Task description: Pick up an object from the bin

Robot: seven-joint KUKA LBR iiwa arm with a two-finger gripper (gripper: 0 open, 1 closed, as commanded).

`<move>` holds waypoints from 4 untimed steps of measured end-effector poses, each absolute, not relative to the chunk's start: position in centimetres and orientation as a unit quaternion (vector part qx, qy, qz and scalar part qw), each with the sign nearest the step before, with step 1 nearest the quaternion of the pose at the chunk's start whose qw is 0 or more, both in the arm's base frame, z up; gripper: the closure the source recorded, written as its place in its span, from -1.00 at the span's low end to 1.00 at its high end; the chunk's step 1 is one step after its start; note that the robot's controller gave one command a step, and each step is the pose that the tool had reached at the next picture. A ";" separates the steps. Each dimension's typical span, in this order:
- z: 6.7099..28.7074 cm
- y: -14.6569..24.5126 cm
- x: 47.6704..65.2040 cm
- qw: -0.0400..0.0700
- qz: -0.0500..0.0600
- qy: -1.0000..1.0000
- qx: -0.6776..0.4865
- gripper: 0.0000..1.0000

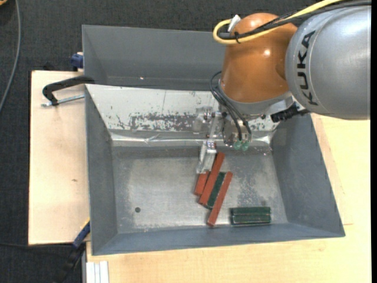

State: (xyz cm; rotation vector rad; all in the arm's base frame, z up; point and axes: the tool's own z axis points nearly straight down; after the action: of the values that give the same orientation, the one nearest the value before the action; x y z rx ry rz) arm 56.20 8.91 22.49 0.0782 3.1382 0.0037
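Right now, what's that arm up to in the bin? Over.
Gripper low at upper end of red and green bars. Bars bunched side by side. Green block lies apart.

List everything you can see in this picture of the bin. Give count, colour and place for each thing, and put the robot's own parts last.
Bin: one, grey metal, across the middle of the view.
Red-brown bars: about three, red-brown, stacked slantwise just right of the floor's centre; the exact count is hard to tell.
Green bar: one, dark green, lying among the red-brown bars.
Green block: one, dark green, alone at the floor's near right, apart from the stack.
Gripper: one, metal, over the stack's far end.
Orange cover: one, orange, above the gripper.
Arm: one, grey, entering from the right.
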 end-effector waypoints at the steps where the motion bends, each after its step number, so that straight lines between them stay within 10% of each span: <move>1: 23.4 8.2 56.5 0.002 0.001 0.996 0.088 -1.00; 4: 14.6 6.1 57.3 0.001 0.000 0.992 -0.125 -1.00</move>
State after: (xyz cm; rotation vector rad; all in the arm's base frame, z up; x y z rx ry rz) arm 57.33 6.08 14.61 -0.3935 3.1143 0.0009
